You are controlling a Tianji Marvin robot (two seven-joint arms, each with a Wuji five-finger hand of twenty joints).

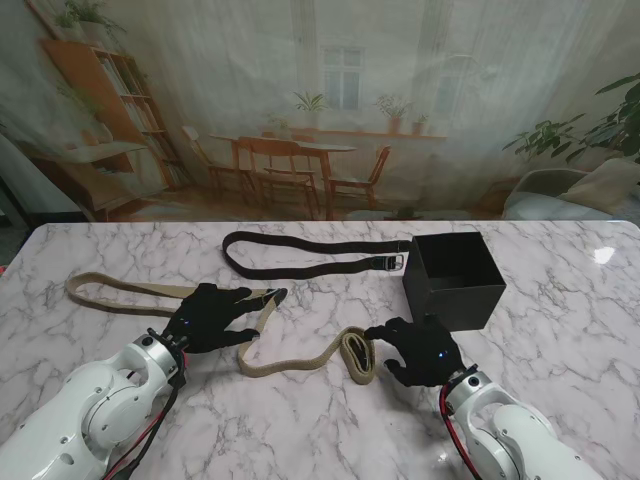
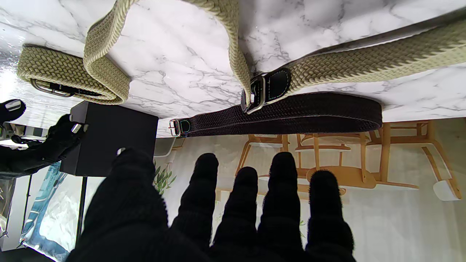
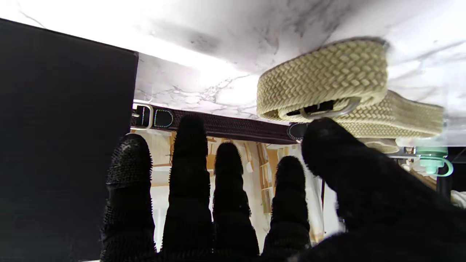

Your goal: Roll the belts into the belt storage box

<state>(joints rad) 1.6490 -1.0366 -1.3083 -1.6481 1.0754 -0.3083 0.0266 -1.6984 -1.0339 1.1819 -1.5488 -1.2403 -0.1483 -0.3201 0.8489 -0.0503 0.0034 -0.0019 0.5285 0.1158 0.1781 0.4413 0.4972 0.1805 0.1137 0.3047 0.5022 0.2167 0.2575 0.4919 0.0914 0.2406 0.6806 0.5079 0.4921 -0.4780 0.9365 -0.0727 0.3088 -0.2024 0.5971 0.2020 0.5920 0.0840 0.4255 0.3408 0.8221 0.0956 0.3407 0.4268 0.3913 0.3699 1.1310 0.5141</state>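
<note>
Tan belt (image 1: 357, 356) coil – beside right hand (image 1: 420, 352)

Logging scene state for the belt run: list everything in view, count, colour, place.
beige woven belt: 1, beige, nearer to me, mostly unrolled across the table's left and centre, one end rolled by the right hand
black woven belt: 1, black, farther from me, laid flat, folded double
belt storage box: 1, black, open, right of centre
table: 1, white marble
left hand: black glove, over the beige belt, fingers apart
right hand: black glove, beside the rolled end, fingers apart
</note>
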